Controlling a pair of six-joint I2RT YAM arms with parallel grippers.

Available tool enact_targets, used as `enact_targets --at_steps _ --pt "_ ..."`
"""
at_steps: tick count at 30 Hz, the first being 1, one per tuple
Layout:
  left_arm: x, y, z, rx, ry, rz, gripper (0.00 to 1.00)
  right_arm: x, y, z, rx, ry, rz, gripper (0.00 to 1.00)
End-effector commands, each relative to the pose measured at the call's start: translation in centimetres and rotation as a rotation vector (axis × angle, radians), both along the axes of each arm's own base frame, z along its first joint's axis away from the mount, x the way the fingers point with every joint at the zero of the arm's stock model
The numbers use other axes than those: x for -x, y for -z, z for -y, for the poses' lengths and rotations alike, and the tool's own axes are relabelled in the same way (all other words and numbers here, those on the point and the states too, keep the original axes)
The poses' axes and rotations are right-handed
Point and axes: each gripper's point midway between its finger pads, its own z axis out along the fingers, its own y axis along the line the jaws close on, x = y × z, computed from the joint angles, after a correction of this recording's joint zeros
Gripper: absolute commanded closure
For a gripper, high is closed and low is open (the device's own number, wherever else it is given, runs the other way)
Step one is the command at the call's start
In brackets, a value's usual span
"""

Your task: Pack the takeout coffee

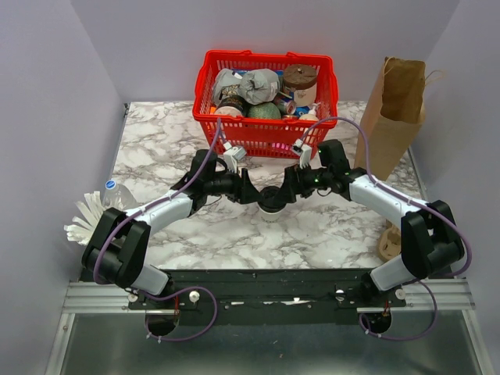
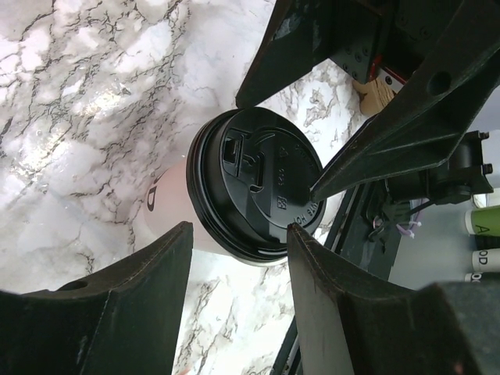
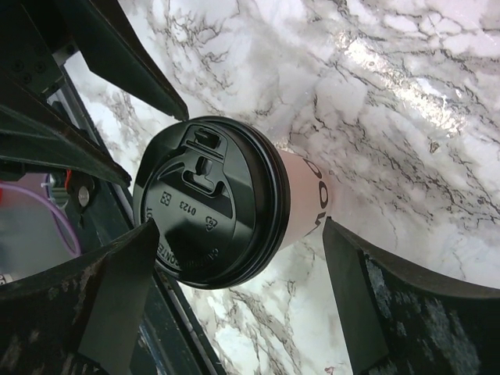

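The takeout coffee [image 1: 272, 202], a white paper cup with a black lid, stands on the marble table at the middle, between my two grippers. My left gripper [image 1: 255, 193] is open on its left side. In the left wrist view the black lid [image 2: 254, 187] lies just past the left gripper [image 2: 238, 228], and one fingertip [image 2: 301, 238] is at the lid's rim. My right gripper [image 1: 290, 190] is open on the cup's right side. In the right wrist view the right gripper [image 3: 241, 226] straddles the cup [image 3: 207, 203], with one fingertip [image 3: 144, 238] at the lid and the other beside the cup wall.
A red basket [image 1: 266, 137] full of groceries stands at the back centre. A brown paper bag [image 1: 394, 109] stands upright at the back right. A clear water bottle [image 1: 116, 195] and white utensils [image 1: 84, 219] lie at the left edge. A cardboard cup carrier sits at the right edge.
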Motion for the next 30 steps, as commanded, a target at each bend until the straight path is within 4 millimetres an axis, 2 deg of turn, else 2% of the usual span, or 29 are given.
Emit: enact_targets --at_steps 1,15,30 --pt "-0.41 -0.30 0.01 -0.011 -0.014 0.027 0.40 0.60 0.57 0.34 0.020 0.002 -0.007 0.07" --pt "-0.53 -0.12 -0.01 -0.014 -0.020 0.026 0.40 1.43 1.08 0.65 0.038 -0.022 -0.013 0.09" --pt "-0.73 0.32 0.06 -0.020 -0.029 0.013 0.40 0.93 0.76 0.15 0.024 -0.009 -0.038 0.09"
